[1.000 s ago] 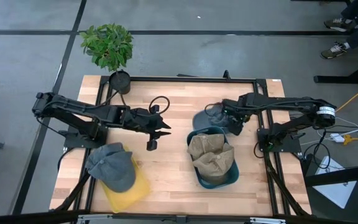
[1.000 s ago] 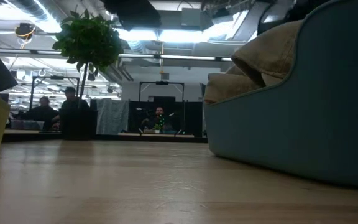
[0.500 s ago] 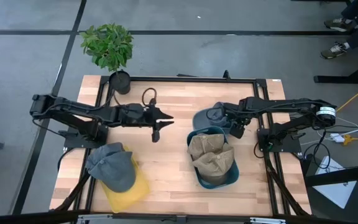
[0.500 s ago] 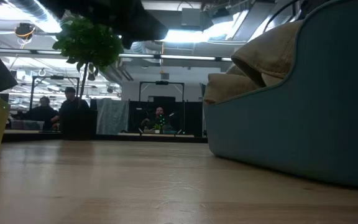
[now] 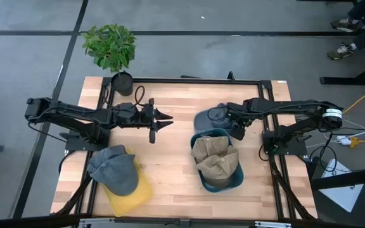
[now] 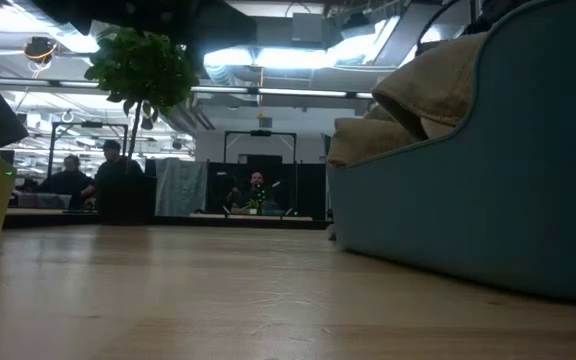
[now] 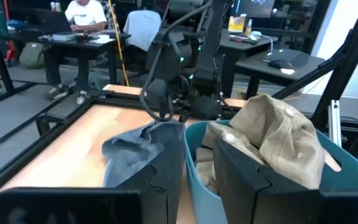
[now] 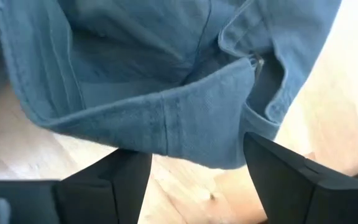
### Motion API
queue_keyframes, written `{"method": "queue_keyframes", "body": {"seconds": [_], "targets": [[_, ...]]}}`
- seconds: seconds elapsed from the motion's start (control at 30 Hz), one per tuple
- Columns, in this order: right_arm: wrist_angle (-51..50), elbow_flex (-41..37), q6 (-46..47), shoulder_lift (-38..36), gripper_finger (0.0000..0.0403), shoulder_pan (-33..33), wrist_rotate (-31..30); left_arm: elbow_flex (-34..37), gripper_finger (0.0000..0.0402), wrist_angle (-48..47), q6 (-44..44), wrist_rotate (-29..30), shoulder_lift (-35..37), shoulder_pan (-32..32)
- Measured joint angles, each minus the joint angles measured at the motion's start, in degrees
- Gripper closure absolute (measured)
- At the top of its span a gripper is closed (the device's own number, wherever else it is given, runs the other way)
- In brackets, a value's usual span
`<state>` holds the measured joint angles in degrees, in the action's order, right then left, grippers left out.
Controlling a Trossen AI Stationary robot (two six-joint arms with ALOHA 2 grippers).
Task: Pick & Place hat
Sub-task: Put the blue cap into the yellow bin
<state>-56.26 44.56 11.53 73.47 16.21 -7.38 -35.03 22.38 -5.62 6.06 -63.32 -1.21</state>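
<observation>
**Right gripper open over the blue-grey hat behind the teal bin**

From above, the left side of the wooden table [image 5: 170, 164] holds a yellow bin [image 5: 132, 193] with a grey cap [image 5: 114, 170] lying on it. Just behind it, the left arm reaches toward the table's middle, its left gripper [image 5: 159, 122] above bare wood, well apart from every hat. Its own wrist camera shows the two dark fingers [image 7: 166, 171] standing close together with only a narrow gap and nothing between them, something the overhead picture also shows.

Right of centre sits the teal bin [image 5: 203, 174] with a tan hat [image 5: 214, 158] in it. The low camera sees this bin's wall [image 6: 488, 190] and the tan cloth at its rim, while the potted plant [image 5: 111, 47] stands off the far left corner.

Just behind the teal bin, on the wood, lies the blue-grey hat [image 5: 209, 118]. The right gripper [image 5: 238, 130] is at its right edge. The right wrist camera fills with that hat's folded fabric [image 8: 166, 81], the fingers [image 8: 284, 180] spread wide on either side below it and not clamped on the cloth. The left wrist view shows the same hat [image 7: 138, 146] draped beside the bin under the right arm.
</observation>
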Motion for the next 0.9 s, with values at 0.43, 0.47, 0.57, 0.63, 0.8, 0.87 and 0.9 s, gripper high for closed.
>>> {"method": "queue_keyframes", "body": {"seconds": [0.43, 0.47, 0.57, 0.63, 0.8, 0.87, 0.9], "targets": [[0.4, 3.0, -2.6, 0.0, 0.0326, 0.0, 8.5, 0.0, 0.0315, -3.0, 0.3, -0.4, 0.4, 0.0], [0.7, 3.0, -2.6, 0.0, 0.0349, 0.0, 8.5, 0.0, 0.0315, -3.3, 0.3, -0.4, 0.4, 0.0], [1.8, 3.0, -3.2, 0.0, 0.0391, 0.0, 8.5, 0.0, 0.0315, -3.8, 0.3, -0.8, 0.4, 0.0], [3.3, 3.0, -3.2, 0.0, 0.0387, 0.0, 8.5, 0.0, 0.0316, -4.0, 0.3, -1.6, 0.4, 0.0], [9.2, 5.0, -2.5, 0.0, 0.0395, 0.0, 8.5, 0.0, 0.0315, -4.2, 0.4, -1.9, 0.4, 0.0], [11.3, 7.4, -2.5, 0.0, 0.0396, 0.0, 8.5, 0.0, 0.0315, -4.2, 0.4, -1.9, 0.4, 0.0], [11.8, 8.7, -2.6, 0.0, 0.0395, 0.0, 8.5, 0.0, 0.0315, -4.2, 0.4, -1.9, 0.4, 0.0]]}}
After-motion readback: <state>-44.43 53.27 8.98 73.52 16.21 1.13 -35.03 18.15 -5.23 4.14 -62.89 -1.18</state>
